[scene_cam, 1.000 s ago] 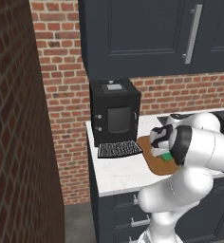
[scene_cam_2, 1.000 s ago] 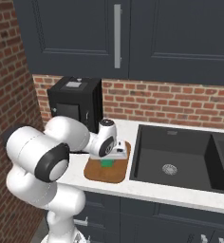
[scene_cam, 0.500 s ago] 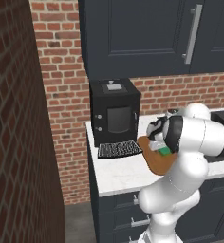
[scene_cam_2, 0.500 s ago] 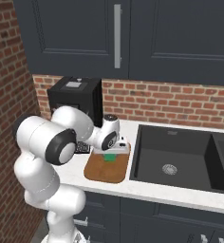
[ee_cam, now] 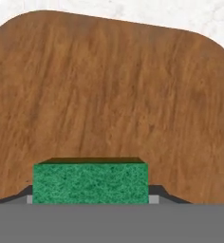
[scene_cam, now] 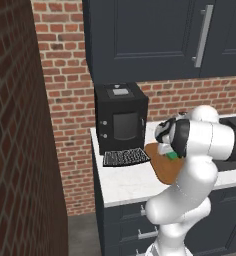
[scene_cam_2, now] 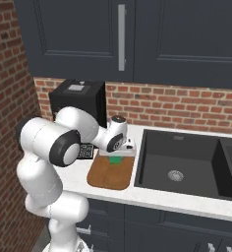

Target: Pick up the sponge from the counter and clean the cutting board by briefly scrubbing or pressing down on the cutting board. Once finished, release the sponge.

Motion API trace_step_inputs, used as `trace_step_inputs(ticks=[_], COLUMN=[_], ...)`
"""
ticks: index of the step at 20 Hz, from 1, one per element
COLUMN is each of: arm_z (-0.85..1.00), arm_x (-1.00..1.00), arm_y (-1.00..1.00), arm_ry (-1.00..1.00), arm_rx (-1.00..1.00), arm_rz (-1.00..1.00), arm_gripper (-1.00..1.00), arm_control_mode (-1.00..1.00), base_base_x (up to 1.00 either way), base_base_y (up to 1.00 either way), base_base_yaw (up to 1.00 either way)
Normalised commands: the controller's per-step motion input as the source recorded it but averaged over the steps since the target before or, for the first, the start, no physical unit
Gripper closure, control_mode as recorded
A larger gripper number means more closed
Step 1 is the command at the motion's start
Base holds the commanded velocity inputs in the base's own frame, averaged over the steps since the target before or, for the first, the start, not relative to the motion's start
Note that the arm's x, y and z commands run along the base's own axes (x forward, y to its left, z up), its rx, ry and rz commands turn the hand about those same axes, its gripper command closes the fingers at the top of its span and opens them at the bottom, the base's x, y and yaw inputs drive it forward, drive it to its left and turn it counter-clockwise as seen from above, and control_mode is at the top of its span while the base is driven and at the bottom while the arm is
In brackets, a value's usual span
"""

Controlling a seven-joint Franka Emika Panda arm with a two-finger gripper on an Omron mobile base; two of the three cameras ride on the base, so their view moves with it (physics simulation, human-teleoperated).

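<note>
With the tool (scene_cam_2: 119,156) clamped on the small green-topped sponge block (ee_cam: 90,182) over the brown wooden rounded cutting board (ee_cam: 109,95), the board could be skidded across the white table (scene_cam_2: 152,197) if scrubbed too hard.

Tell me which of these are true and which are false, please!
1. The gripper holds the green sponge. True.
2. The sponge is over the black sink. False: it is over the wooden cutting board.
3. The cutting board lies on the white counter. True.
4. The black ribbed mat lies on top of the cutting board. False: it lies beside the board, in front of the black appliance.
5. The upper cabinet door stands open. False: it is closed.
</note>
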Motion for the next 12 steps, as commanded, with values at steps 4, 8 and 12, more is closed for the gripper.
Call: trace_step_inputs(ticks=[4, 8, 12], arm_z=[-0.15, -0.24, -0.11], arm_x=[-0.89, -1.00, -0.91], arm_y=[0.00, 0.00, 0.00], arm_ry=[-0.12, -0.08, -0.01], arm_rx=[0.00, 0.00, 0.00], arm_rz=[0.00, 0.00, 0.00], arm_gripper=[1.00, 1.00, 1.00], arm_control_mode=[-1.00, -1.00, -1.00], base_base_x=[0.00, 0.00, 0.00], base_base_y=[0.00, 0.00, 0.00], base_base_yaw=[0.00, 0.00, 0.00])
